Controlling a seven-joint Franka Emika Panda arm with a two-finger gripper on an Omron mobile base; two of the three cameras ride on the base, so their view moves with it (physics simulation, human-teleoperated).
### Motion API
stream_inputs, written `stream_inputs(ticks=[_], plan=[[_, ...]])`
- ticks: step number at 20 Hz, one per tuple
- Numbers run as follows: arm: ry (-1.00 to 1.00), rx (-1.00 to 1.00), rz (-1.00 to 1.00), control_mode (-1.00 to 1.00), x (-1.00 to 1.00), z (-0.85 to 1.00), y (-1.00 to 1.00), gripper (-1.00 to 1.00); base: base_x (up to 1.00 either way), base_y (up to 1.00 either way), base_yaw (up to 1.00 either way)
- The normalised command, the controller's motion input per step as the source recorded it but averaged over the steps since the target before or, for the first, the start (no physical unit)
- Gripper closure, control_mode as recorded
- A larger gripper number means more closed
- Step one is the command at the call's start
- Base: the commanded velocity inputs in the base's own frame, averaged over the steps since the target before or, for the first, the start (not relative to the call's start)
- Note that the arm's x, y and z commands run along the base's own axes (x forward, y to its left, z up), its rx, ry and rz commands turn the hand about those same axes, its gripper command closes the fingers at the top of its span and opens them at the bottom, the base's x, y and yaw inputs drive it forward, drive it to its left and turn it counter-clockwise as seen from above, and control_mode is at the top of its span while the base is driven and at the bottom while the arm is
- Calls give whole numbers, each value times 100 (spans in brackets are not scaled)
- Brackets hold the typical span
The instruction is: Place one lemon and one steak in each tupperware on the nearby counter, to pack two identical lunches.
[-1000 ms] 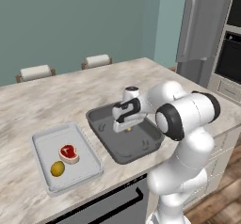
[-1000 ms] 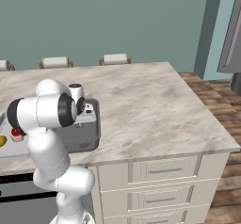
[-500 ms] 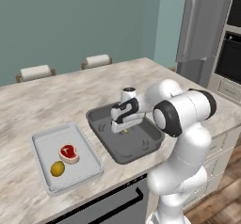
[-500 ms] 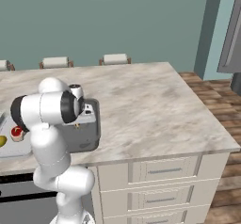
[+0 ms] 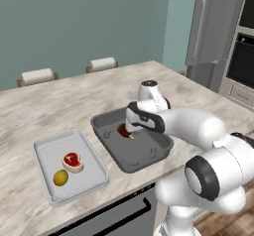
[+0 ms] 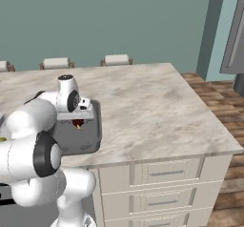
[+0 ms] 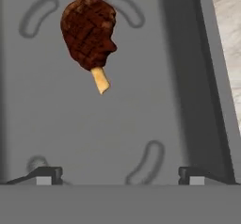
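Observation:
A dark brown-red steak (image 7: 89, 32) with a pale bone end lies on the floor of the deep dark grey tupperware (image 7: 141, 105), free of the fingers. My gripper (image 7: 118, 176) hovers just above it, jaws wide open and nothing between the fingertips (image 7: 44, 175). From the left base, the gripper (image 5: 129, 131) is over the dark tupperware (image 5: 141, 155) beside that steak (image 5: 122, 130). The shallow light grey tupperware (image 5: 47, 153) to the left holds a red steak (image 5: 72, 161) and a lemon (image 5: 60, 177). From the right base, the arm covers part of the dark tupperware (image 6: 83, 140).
Both trays sit near the front edge of the marble counter (image 5: 74, 101). Three chair backs (image 5: 101, 64) stand behind its far edge. A fridge (image 5: 213, 31) and an oven (image 5: 243, 56) are at the right. Broad bare counter (image 6: 147, 107) lies right of the dark tray.
My gripper has gone from shut to wide open, and the dark steak it held now lies loose in the dark tray. The hand has stayed over that tray.

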Motion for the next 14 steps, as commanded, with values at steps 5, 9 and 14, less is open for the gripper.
stream_inputs(ticks=[5, 9, 14], plan=[[-20, 0, -16, -100, -100, 54, -33, -100, 0, 0, 0], [-23, 0, -6, -100, -100, 49, -27, -100, 0, 0, 0], [-28, 0, 0, -100, -97, 40, -19, -100, 0, 0, 0]])
